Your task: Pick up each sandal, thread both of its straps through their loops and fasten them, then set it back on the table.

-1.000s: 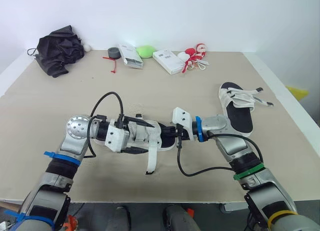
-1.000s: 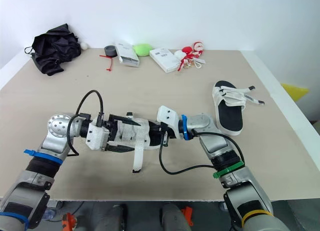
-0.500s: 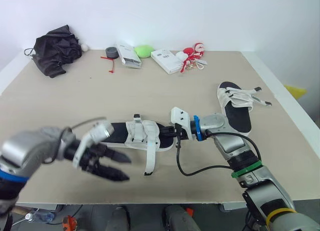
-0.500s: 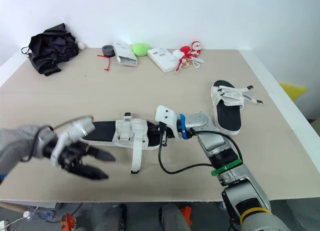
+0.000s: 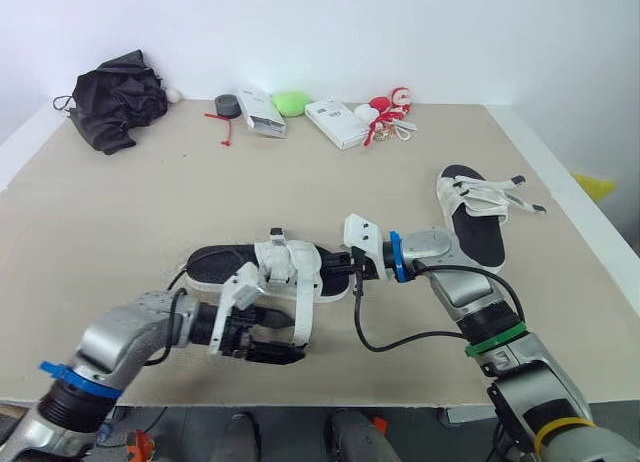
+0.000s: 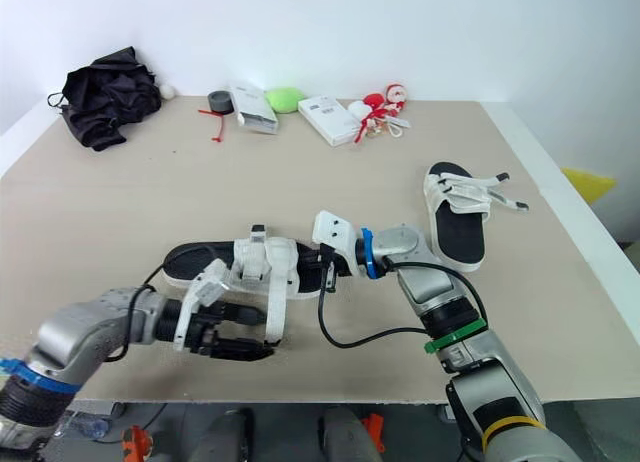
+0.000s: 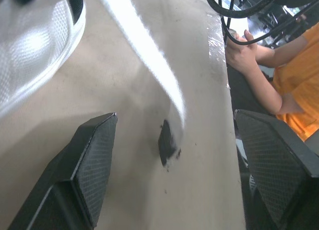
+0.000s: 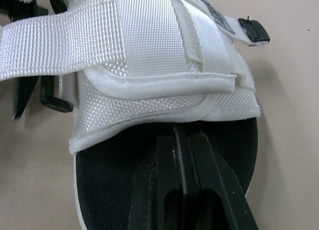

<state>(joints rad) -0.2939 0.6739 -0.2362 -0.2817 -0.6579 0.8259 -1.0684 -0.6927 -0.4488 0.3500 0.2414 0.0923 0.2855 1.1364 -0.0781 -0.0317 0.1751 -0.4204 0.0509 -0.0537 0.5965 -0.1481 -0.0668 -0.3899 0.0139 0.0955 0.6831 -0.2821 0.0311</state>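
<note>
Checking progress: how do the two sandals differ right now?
The near sandal lies crosswise with the right pincer on its footbed; the far sandal points away, untouched. The near sandal's loose strap trails toward the table's front edge; the far sandal's straps stick out rightward. Both are white-strapped with black footbeds.

The table (image 5: pixel 120 212) bears a near sandal (image 5: pixel 222 261), far sandal (image 5: pixel 480 227), black cloth (image 5: pixel 115 107).

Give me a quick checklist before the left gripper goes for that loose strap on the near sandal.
1. Left gripper open: ok, fingers wide apart.
2. Loose strap between them: ok.
3. Strap gripped: not ok.
4. Right gripper steadying near sandal: ok, shut, resting on its footbed.
5. Strap fastened: not ok, end lies on the table.
6. Other sandal clear of the work: ok.
</note>
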